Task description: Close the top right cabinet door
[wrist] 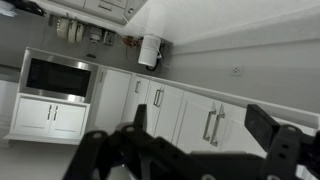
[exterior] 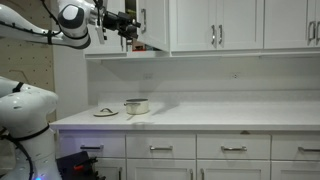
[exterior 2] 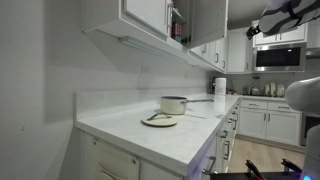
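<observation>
The tall narrow white wall-cabinet door with a slim vertical silver bar handle (exterior: 153, 25) stands swung out from its cabinet. It hangs above the end of the white counter (exterior: 200, 118) that carries the white round pot (exterior: 137, 105) and the flat round lid (exterior: 105, 112). The tool (exterior: 128, 28) hangs just beside the door; contact cannot be confirmed. In the wrist view its dark fingers (wrist: 285, 145) are spread wide, gripping nothing.

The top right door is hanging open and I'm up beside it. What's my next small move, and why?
Probably ease the gripper onto the outer face of the top right cabinet door, ready to push. In an exterior view the door stands swung open, and the gripper appears just short of it, open and empty.
</observation>
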Controlling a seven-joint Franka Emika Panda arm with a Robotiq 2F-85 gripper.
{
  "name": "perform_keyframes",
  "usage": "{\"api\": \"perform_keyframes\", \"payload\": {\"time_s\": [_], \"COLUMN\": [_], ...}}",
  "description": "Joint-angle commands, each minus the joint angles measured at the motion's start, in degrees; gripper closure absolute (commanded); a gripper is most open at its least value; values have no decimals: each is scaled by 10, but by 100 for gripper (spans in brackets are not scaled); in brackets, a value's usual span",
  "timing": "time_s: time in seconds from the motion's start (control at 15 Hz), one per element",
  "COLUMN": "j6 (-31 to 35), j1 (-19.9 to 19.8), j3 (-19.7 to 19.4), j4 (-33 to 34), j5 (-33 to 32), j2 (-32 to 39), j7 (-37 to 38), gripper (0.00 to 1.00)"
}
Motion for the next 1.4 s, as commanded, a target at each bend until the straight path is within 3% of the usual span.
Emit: {"api": "perform_keyframes", "payload": {"time_s": [0.0, 0.53, 0.8, 1.07, 1.33], "j6": [34, 36, 28, 23, 24], "j1": [-25, 22, 71, 142, 266], "j3": [9, -44, -97, -157, -230], "j4": [12, 54, 98, 151, 192], "j5": [-2, -13, -18, -17, 18], "j2": [18, 109, 153, 197, 239], "j7": [2, -118, -204, -296, -380], "gripper": [0, 0, 0, 0, 0]}}
